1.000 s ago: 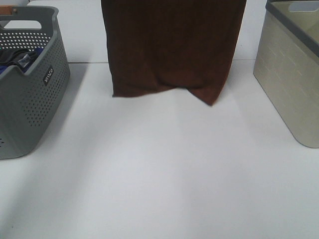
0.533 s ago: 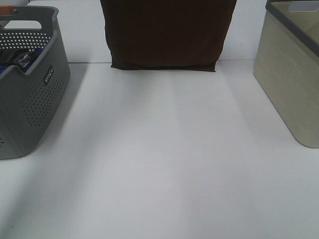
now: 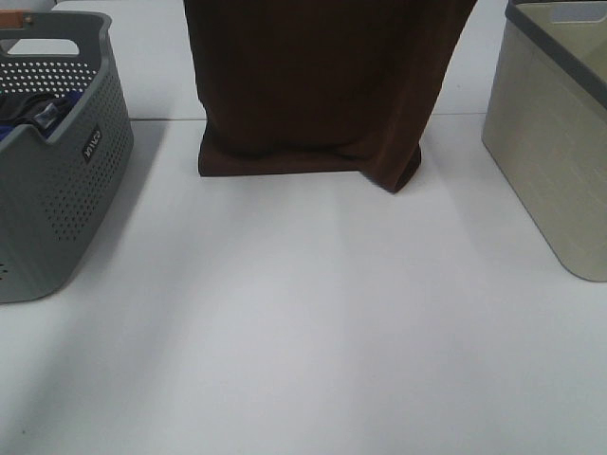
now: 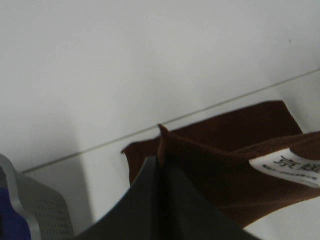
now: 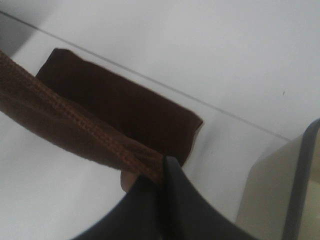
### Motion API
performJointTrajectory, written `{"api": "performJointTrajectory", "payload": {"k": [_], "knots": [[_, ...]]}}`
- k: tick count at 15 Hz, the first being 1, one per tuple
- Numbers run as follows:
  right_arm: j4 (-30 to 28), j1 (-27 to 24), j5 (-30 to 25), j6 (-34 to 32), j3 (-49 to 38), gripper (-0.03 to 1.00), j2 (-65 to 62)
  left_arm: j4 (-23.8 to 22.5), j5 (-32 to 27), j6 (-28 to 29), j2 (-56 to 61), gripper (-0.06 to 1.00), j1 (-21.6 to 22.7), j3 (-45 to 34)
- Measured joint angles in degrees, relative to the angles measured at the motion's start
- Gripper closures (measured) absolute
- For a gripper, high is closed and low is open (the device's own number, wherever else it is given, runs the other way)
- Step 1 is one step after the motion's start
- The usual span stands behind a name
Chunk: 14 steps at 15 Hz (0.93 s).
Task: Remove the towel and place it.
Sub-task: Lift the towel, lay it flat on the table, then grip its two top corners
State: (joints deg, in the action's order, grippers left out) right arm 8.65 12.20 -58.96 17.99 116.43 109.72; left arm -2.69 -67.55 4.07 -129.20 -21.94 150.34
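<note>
The dark-brown towel [image 3: 318,85] hangs down from the top of the exterior high view, its lower end folded onto the white table between the two baskets. My left gripper [image 4: 161,161] is shut on one top corner of the towel [image 4: 225,165], near its white tag [image 4: 290,166]. My right gripper [image 5: 162,170] is shut on the other top corner, with the stitched hem [image 5: 75,125] stretched away from it. Below each gripper the towel's lower end [image 5: 125,107] lies on the table. Neither gripper shows in the exterior high view.
A grey perforated basket [image 3: 57,180] with blue-and-black items [image 3: 28,112] stands at the left. A beige bin [image 3: 555,142] with a grey rim stands at the right. The table seam [image 3: 161,119] runs behind the towel.
The towel has come down: half a second ago its bottom edge hung at the table seam, and now its lower end rests bunched on the table nearer the front.
</note>
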Motion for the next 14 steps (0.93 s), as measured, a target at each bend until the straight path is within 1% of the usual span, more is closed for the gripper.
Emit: {"api": "performJointTrajectory", "payload": {"k": [1,2,5,6,8,11,12,13,14], "knots": [[0.2,0.0,-1.1,-0.7,-0.4,0.97,0.0,0.4,-0.9,0.1,-0.1,0.94,0.0,0.0],[0.3,0.0,-4.1,-3.0,-1.1,0.97,0.0,1.3,-1.8,0.5,-0.3,0.94,0.0,-0.1],[1.4,0.0,-9.1,-4.0,-2.3,0.97,0.0,3.1,-2.1,0.9,-0.3,0.94,-0.3,-2.3],[1.7,0.0,-10.3,-4.0,-3.3,0.97,0.0,3.3,-2.0,0.9,-0.3,0.94,-0.8,-3.8],[1.9,0.0,-10.6,-4.1,-5.4,0.97,0.0,2.7,-2.0,0.9,0.9,0.94,-2.3,-8.7],[4.3,-0.1,-10.6,-4.1,-12.6,0.97,-1.9,2.7,-1.9,0.7,6.5,0.94,-4.1,-20.9],[4.9,-0.1,-10.5,-4.1,-20.2,0.97,-5.4,2.3,-1.8,1.0,12.0,0.94,-5.2,-32.7],[4.9,-0.1,-10.5,-4.1,-20.2,0.97,-5.4,2.3,-1.8,1.0,12.0,0.94,-5.2,-32.7],[5.4,-0.1,-10.7,-4.1,-28.5,0.97,-9.9,2.2,-1.9,1.8,17.0,0.94,-7.1,-42.6]]}}
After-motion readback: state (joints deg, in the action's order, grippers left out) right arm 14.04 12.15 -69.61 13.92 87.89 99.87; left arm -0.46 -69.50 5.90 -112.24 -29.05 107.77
